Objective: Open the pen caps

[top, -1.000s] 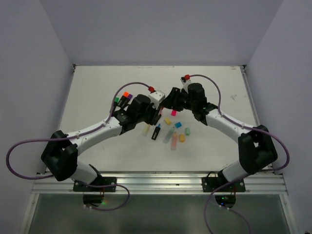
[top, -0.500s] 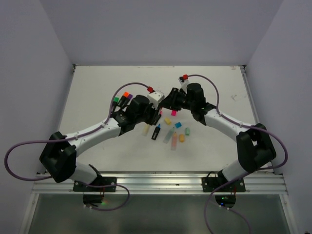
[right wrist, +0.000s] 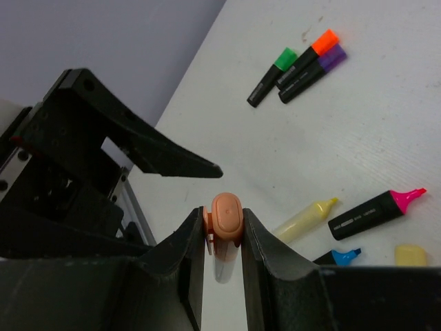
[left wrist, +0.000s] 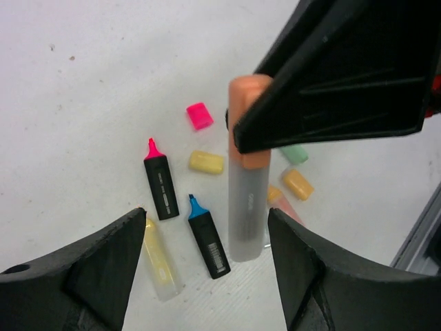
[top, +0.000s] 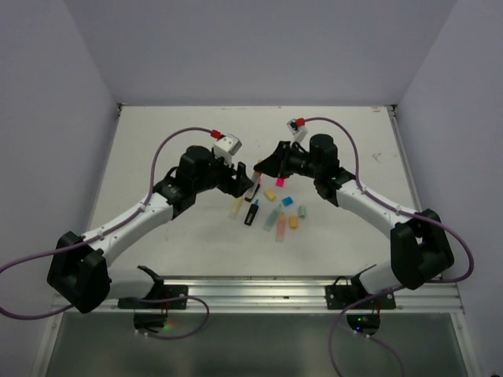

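Note:
My right gripper [right wrist: 224,215] is shut on the peach pen cap [right wrist: 226,219] of a frosted pen. The pen's body [left wrist: 248,207] hangs below the cap, still joined to it, above the table. My left gripper [left wrist: 207,214] is open, its fingers [left wrist: 103,269] standing wide on either side of the body without touching it. In the top view both grippers meet mid-table, left [top: 245,174] and right [top: 263,169]. Uncapped pens lie below: pink-tipped [left wrist: 160,183], blue-tipped [left wrist: 207,238] and pale yellow [left wrist: 160,265]. Loose caps lie near: pink [left wrist: 200,115], yellow [left wrist: 206,162], mint [left wrist: 295,154].
Three capped black pens lie together far left, with green [right wrist: 272,76], orange [right wrist: 309,56] and purple [right wrist: 315,72] caps; the left arm hides them in the top view. An amber cap [left wrist: 298,184] lies by an uncapped peach pen [left wrist: 279,198]. The table's front rail [top: 251,294] runs along the near edge.
My left gripper has opened, let go of the frosted pen and risen a little. My right gripper has shut on the peach cap and now holds the pen alone.

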Controlling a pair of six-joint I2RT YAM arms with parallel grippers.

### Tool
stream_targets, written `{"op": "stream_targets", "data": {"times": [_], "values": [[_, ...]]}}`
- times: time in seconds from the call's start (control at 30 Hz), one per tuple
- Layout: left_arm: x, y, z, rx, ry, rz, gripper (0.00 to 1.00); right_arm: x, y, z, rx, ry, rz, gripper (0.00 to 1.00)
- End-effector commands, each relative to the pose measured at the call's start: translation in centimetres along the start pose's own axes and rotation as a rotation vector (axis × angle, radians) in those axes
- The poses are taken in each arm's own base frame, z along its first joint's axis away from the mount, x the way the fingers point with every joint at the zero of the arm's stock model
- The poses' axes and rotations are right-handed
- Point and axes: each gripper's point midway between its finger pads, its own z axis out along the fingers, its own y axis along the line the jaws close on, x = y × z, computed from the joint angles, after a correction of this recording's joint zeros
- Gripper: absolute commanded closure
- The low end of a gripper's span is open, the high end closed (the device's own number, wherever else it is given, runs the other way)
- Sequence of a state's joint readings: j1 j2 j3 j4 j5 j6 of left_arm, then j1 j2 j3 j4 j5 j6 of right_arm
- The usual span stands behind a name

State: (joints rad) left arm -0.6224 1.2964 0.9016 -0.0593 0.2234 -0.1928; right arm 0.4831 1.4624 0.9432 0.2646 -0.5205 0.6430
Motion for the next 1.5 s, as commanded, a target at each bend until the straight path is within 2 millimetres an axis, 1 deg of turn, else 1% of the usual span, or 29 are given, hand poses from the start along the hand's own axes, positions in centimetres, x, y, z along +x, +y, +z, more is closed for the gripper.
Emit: {"op": "stream_targets", "data": {"times": [0.0, 0.03, 0.1, 0.13, 0.23, 0.27, 0.33, 0.53, 0.7, 0.8, 0.9, 0.97, 1.13, 1.37, 1.47], "values": [[-3.0, -2.0, -1.5, 0.175, -0.113, -0.016, 0.26, -1.7, 4.7, -1.2, -0.209, -0.039, -0.133, 1.0], [-3.0, -2.8, -1.7, 0.223, -0.108, -0.009, 0.27, -2.0, 5.3, -1.4, -0.234, -0.047, -0.15, 1.0], [-3.0, -3.6, -1.9, 0.27, -0.11, -0.002, 0.3, -2.0, 6.4, -1.8, -0.289, -0.038, -0.176, 1.0], [-2.9, -4.0, -2.0, 0.295, -0.106, -0.002, 0.31, -2.3, 7.0, -1.9, -0.313, -0.05, -0.192, 1.0], [-2.8, -4.5, -2.1, 0.329, -0.103, 0.0, 0.38, -2.6, 8.3, -2.5, -0.364, -0.047, -0.237, 1.0], [-2.8, -4.6, -2.2, 0.337, -0.105, -0.001, 0.41, -2.6, 8.5, -2.6, -0.374, -0.044, -0.248, 1.0], [-3.1, -5.2, -2.5, 0.377, -0.112, 0.002, 0.44, -2.8, 9.0, -2.9, -0.396, -0.044, -0.274, 1.0], [-3.8, -6.1, -3.2, 0.429, -0.13, 0.011, 0.56, -3.4, 10.4, -4.0, -0.455, -0.062, -0.318, 1.0], [-3.6, -6.6, -3.5, 0.472, -0.129, -0.008, 0.64, -4.0, 10.6, -4.6, -0.454, -0.085, -0.336, 1.0], [-3.3, -6.5, -3.5, 0.48, -0.121, -0.02, 0.66, -4.2, 10.7, -5.1, -0.459, -0.09, -0.348, 1.0], [-3.4, -7.0, -3.9, 0.515, -0.126, -0.024, 0.7, -4.3, 10.9, -5.5, -0.467, -0.095, -0.362, 1.0], [-3.5, -7.1, -4.0, 0.527, -0.131, -0.027, 0.7, -4.4, 10.8, -5.6, -0.466, -0.096, -0.364, 1.0], [-3.9, -7.2, -4.2, 0.538, -0.144, -0.028, 0.66, -4.1, 10.8, -5.7, -0.482, -0.097, -0.353, 1.0], [-4.9, -8.0, -4.5, 0.591, -0.189, -0.033, 0.65, -3.9, 11.0, -5.6, -0.526, -0.104, -0.313, 1.0], [-4.9, -8.1, -4.3, 0.601, -0.185, -0.04, 0.66, -3.8, 11.0, -5.6, -0.535, -0.104, -0.309, 1.0]]}}
